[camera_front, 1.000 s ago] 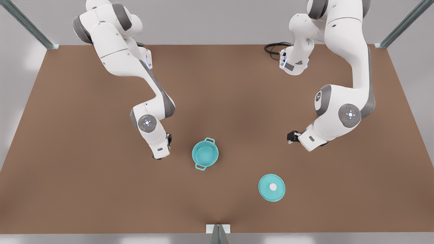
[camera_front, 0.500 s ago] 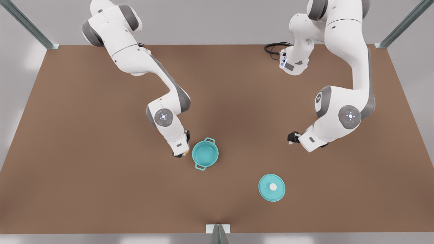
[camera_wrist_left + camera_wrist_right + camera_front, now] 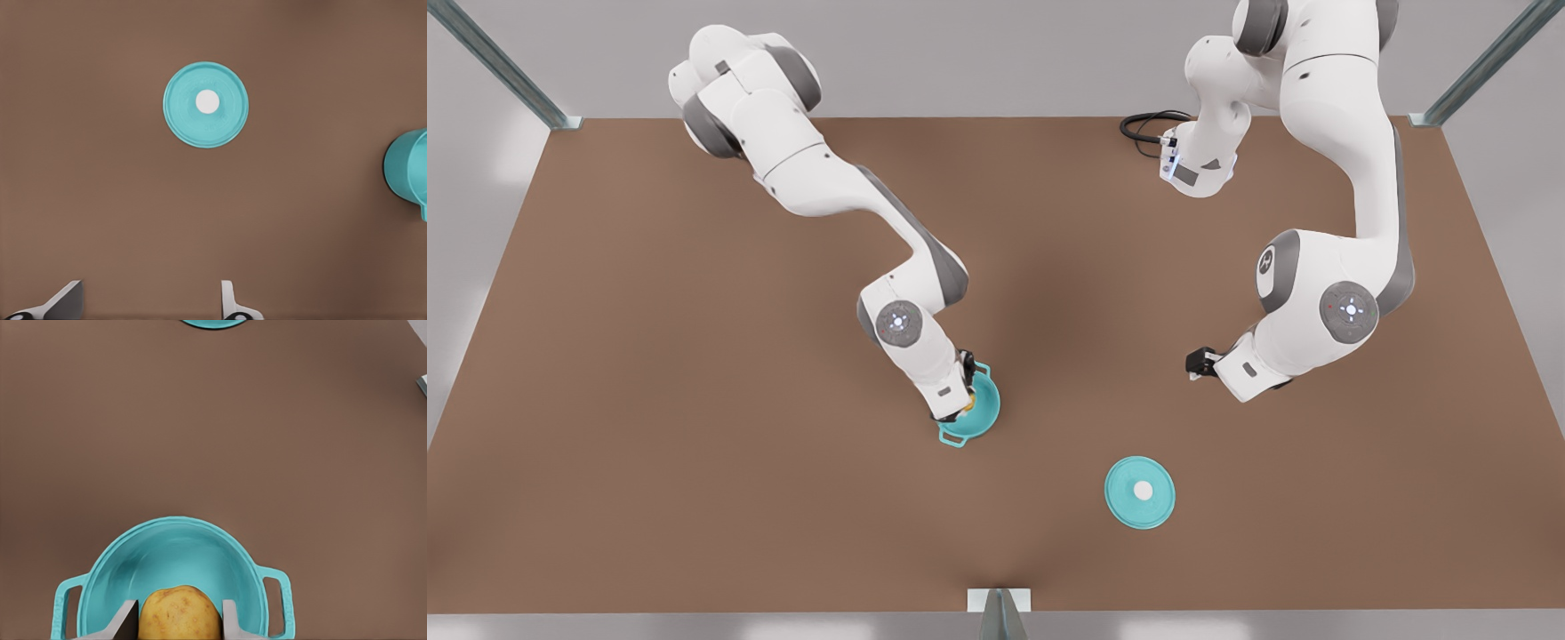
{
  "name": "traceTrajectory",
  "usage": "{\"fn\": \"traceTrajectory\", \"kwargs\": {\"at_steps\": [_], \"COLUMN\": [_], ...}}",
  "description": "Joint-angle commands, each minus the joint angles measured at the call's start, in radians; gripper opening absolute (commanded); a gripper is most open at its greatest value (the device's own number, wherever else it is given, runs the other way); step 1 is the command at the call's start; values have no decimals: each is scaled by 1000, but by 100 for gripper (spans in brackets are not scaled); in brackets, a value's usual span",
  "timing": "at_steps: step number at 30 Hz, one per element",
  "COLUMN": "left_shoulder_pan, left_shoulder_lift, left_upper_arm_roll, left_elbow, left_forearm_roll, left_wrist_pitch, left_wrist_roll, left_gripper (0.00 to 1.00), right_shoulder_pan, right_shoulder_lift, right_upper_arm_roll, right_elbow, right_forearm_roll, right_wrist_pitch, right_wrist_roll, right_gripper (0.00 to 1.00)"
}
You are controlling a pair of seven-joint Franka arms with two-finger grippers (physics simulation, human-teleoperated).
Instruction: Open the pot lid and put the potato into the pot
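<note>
Right gripper [image 3: 179, 617] was clamped on the potato [image 3: 179, 613], its two fingers pressing the lump from either side, directly over the open pot [image 3: 172, 550]. In the front view that gripper [image 3: 955, 411] sat at the pot's [image 3: 983, 411] edge on the front view's left side, covering part of the teal bowl, with a speck of the potato [image 3: 964, 407] peeking out beside it. The pot stood upright on the tabletop [image 3: 694, 444], one loop handle toward the camera and one away.

Left gripper [image 3: 150, 300] hung above bare tabletop with its fingers spread wide and nothing between them; this arm was waiting. In the front view it [image 3: 1197, 363] hovered well apart from the pot, on the front view's right.

The pot lid [image 3: 1139, 492] lay flat on the tabletop, white knob up, nearer the camera than the pot and off toward the front view's right; the left wrist view looked down on it [image 3: 205, 105].
</note>
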Motion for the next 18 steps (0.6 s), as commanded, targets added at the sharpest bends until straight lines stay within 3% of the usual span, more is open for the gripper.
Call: {"fn": "traceTrajectory", "kwargs": {"at_steps": [1, 3, 4, 6, 9, 11, 13, 15, 18], "left_shoulder_pan": [-2, -1, -1, -4, -15, -15, -15, -15, -15], "left_shoulder_lift": [0, 1, 9, 14, 20, 20, 27, 29, 30], "left_upper_arm_roll": [-1, -1, -1, -1, -4, -4, -4, -4, -4], "left_elbow": [2, 2, 3, 6, 54, 60, 60, 60, 60], "left_forearm_roll": [1, -1, -1, 1, 2, 1, 1, 1, 1], "left_wrist_pitch": [1, 1, 5, 11, 8, 7, 7, 7, 7], "left_wrist_roll": [0, 0, 0, -3, -1, -1, -1, -1, -3], "left_gripper": [100, 100, 100, 100, 100, 100, 100, 100, 100], "right_shoulder_pan": [12, 21, 21, 19, 18, -33, -205, -395, -458], "right_shoulder_lift": [29, 43, 43, 38, 30, -164, -275, -346, -401], "right_upper_arm_roll": [0, -5, -5, -14, -22, -170, -244, -253, -276], "right_elbow": [21, 28, 28, 28, 28, 28, 68, 62, 38], "right_forearm_roll": [3, 3, 2, 0, 3, 9, 9, 51, -18], "right_wrist_pitch": [4, 16, 16, 15, 4, -328, -534, -671, -652], "right_wrist_roll": [63, 68, 68, 57, 66, 110, 204, 209, 266], "right_gripper": [52, 53, 58, 100, 100, 100, 100, 100, 100]}}
